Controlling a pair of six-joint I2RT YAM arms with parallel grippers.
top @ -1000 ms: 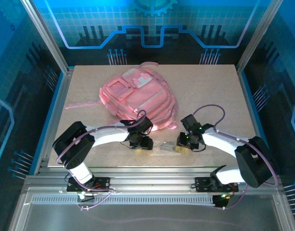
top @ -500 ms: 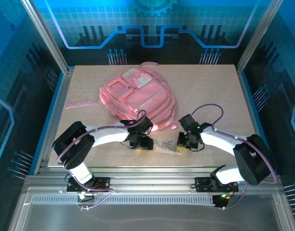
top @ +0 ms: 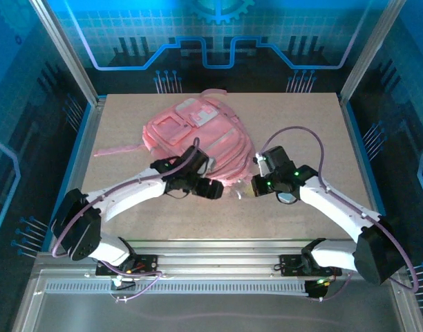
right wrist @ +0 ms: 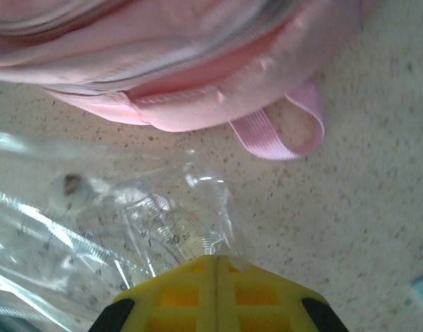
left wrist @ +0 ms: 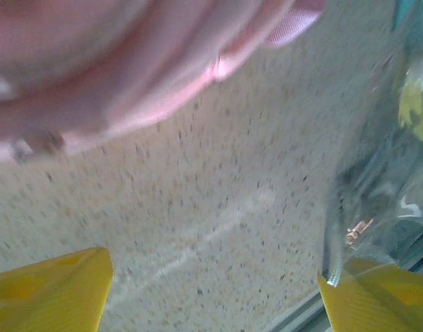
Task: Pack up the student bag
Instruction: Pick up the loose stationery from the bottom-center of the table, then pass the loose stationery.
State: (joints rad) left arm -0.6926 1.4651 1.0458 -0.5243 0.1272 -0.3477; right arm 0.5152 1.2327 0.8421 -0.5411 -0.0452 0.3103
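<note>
**Packet Gripped, Nothing Yet in the Bag**

I am holding my right gripper [right wrist: 216, 264] pinched shut on a corner of the clear plastic packet [right wrist: 128, 228], with rulers showing inside it. My left gripper [left wrist: 213, 289] is standing wide apart, clamping nothing, with the packet's edge just beside one finger. The student bag [top: 198, 138] is lying flat on the table [top: 301, 124], centre-left of the overhead frame. In my judgement the packet is not yet going in, so the insertion remains. Against the earlier frame, both arms are reaching further up-frame toward the bag's lower edge, and the packet is travelling with them.
</note>
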